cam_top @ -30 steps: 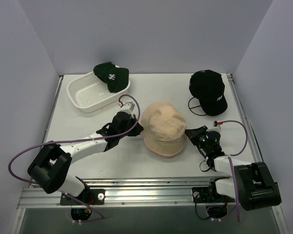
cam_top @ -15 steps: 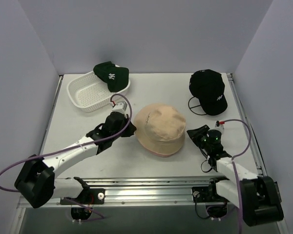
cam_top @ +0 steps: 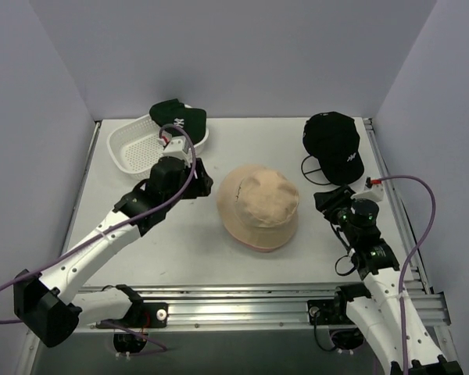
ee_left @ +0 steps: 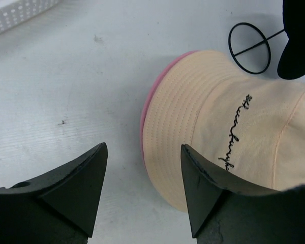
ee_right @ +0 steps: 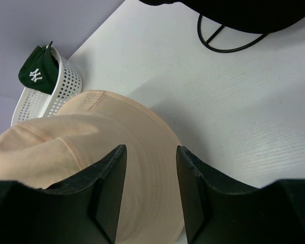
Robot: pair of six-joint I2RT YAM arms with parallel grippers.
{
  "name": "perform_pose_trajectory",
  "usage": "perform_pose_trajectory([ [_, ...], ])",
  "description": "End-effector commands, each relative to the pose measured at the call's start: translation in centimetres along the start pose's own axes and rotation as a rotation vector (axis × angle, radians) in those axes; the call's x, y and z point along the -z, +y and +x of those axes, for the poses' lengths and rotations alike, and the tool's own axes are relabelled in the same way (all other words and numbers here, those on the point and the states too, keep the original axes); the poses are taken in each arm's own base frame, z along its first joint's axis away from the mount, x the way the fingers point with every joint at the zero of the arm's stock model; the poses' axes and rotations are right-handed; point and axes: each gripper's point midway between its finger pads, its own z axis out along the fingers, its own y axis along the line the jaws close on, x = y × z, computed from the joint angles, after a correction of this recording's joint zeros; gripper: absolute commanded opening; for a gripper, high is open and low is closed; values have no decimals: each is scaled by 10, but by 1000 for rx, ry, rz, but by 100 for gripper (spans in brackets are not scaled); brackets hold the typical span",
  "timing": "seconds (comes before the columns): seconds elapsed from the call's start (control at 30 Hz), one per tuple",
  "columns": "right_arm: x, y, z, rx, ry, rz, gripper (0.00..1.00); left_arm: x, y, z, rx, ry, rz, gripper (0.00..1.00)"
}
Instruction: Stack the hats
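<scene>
A tan bucket hat (cam_top: 259,205) lies mid-table on top of a pink hat, of which only a rim (cam_top: 258,247) shows. The left wrist view shows that pink edge (ee_left: 155,99) under the tan hat (ee_left: 244,127). My left gripper (cam_top: 201,178) hovers open and empty just left of this stack. In its own view, the left gripper (ee_left: 143,147) has bare table and the edge of the tan brim between its fingers. My right gripper (cam_top: 328,200) is open and empty to the right of the stack. Seen from its wrist, the right gripper (ee_right: 151,148) is above the tan brim (ee_right: 91,132). A black cap (cam_top: 334,144) lies at the back right. A dark green cap (cam_top: 178,117) rests on the basket's far rim.
A white mesh basket (cam_top: 133,150) stands at the back left, behind my left gripper. A thin black wire loop (cam_top: 313,173) lies by the black cap. Purple-grey walls close the table on three sides, and a metal rail (cam_top: 234,301) runs along the near edge.
Both grippers have opened, let go of the tan hat's brim and drawn away, the left toward the basket, the right outward. The tan hat has settled flat on the pink one.
</scene>
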Motion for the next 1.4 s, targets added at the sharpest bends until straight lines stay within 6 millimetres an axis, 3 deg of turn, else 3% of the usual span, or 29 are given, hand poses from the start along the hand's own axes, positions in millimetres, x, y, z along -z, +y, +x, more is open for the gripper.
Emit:
perform_pose_trajectory([
  [0.0, 19, 18, -13, 102, 16, -39, 40, 3, -4, -36, -52, -20, 13, 68],
  [0.03, 23, 22, -18, 122, 10, -50, 40, 0, 2, -60, -40, -47, -1, 68],
  [0.1, 36, 38, -33, 158, -7, -78, 40, -2, 9, -76, -32, -42, -5, 68],
  [0.23, 58, 64, -48, 229, -23, -170, 40, -17, 47, -121, -18, -90, -122, 70],
  [0.33, 65, 78, -51, 272, -6, -220, 40, -40, 64, -128, -14, -59, -149, 70],
  [0.37, 65, 79, -50, 282, 4, -225, 40, -43, 63, -143, -22, -85, -143, 70],
  [0.43, 68, 83, -53, 316, 1, -244, 40, -61, 70, -144, -72, -69, -168, 71],
  [0.47, 69, 83, -53, 327, 1, -241, 40, -63, 68, -157, -83, -90, -173, 71],
  [0.7, 80, 90, -58, 363, -38, -290, 41, -123, 111, -175, -70, -40, -306, 72],
  [0.9, 82, 92, -55, 386, -42, -318, 41, -171, 141, -168, -33, 15, -293, 73],
  [0.93, 82, 92, -55, 391, -43, -323, 41, -175, 148, -175, -23, -6, -283, 73],
  [1.0, 82, 93, -56, 393, -51, -326, 42, -190, 158, -167, -9, 11, -266, 73],
  [1.13, 87, 97, -57, 391, -69, -353, 42, -210, 186, -171, 34, -9, -271, 73],
  [1.37, 95, 101, -57, 395, -85, -389, 42, -247, 203, -160, 37, -7, -249, 74],
])
